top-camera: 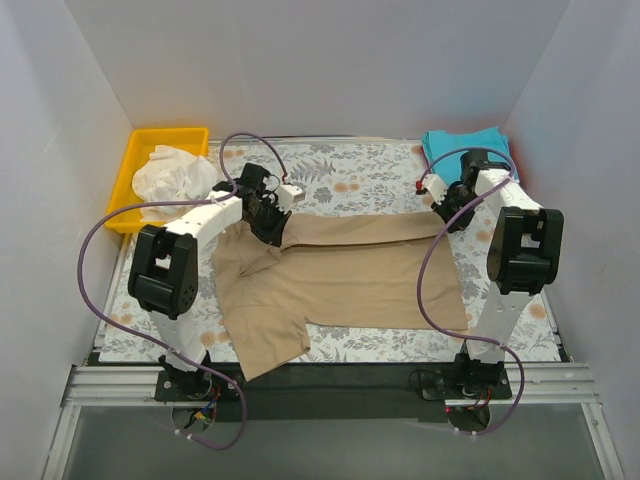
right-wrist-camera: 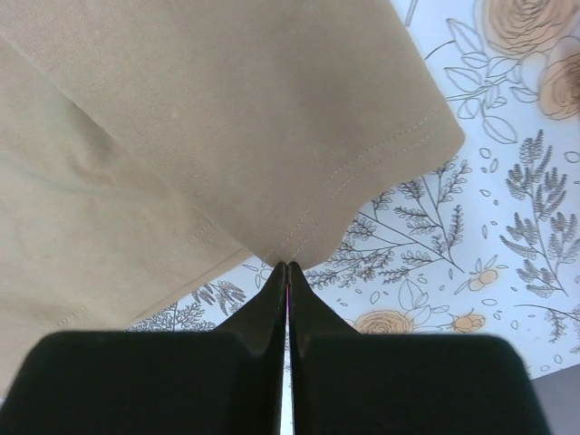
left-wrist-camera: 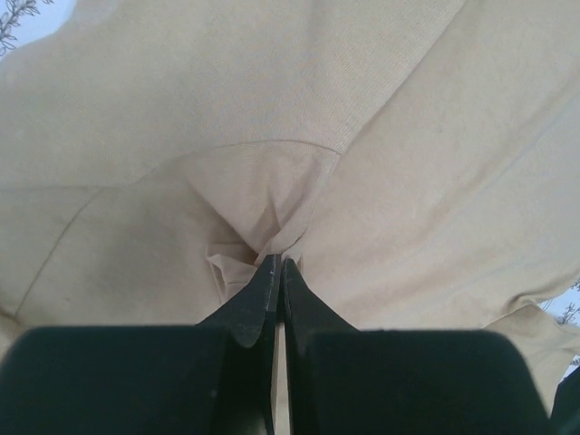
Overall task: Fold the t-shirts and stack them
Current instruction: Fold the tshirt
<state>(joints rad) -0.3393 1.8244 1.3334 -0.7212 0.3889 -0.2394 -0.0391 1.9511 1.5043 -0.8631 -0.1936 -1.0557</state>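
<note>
Both claws are pinched shut on the large tan-khaki cloth t-shirt! The left claw clamps bunched fabric beside the collar seam. The right claw nips the stitched hem corner. That makes 2 matching holds, likely so 1 long edge carries over evenly. The shirt spreads ahead of both claws across the fern-printed white cloth. A folded teal t-shirt lies just beyond the right claw, presumably where the stack starts.
</note>
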